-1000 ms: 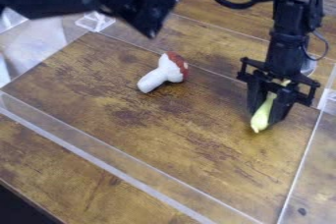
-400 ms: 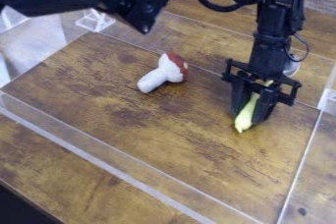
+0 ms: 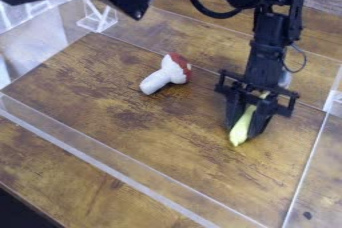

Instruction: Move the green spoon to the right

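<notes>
- Camera view: since the earlier frame the tool (image 3: 254, 108) has slid leftward and slightly toward the camera, carrying the green spoon (image 3: 242, 127) with it; the spoon tip hung farther right a second ago.
- Camera view: the tool is holding the green spoon along most of its length, tilted between the fingers, with only its lower tip sticking out below them, low over the worktop (image 3: 147, 122).
- Camera view: the mushroom toy (image 3: 166, 74) lies well to the tool's left, untouched.
- Risk, as judged: the spoon sits left of where it was, so the move has been leftward, not rightward; a loose grip could let it swing or slip out, and a low carry could drag its tip along the wood.
</notes>
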`<state>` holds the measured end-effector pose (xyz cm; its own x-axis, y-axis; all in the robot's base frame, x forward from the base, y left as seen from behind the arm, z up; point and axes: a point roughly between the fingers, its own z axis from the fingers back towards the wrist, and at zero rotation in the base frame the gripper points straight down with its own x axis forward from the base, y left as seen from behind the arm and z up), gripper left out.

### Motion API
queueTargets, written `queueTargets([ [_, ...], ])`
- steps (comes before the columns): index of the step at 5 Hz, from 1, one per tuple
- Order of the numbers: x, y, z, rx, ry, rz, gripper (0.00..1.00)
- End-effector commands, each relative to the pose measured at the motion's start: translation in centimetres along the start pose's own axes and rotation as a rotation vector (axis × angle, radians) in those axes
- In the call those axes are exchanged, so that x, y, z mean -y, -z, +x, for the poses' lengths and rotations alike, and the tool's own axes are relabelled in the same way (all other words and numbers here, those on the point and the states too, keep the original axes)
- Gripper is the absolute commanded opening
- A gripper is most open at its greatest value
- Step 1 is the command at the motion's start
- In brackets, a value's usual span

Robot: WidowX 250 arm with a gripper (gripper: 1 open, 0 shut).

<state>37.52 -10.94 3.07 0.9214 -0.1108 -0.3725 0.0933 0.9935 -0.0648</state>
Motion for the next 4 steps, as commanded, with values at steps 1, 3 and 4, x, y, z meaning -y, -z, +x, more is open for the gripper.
queueTargets([
  [1,0.7,-4.0,-1.0,0.094,-0.018,-0.029,0.00],
  [3,1.6,-4.8,-1.8,0.079,-0.043,-0.049,0.00],
  [4,2.4,-5.6,-2.6,0.073,-0.041,-0.053,0.00],
])
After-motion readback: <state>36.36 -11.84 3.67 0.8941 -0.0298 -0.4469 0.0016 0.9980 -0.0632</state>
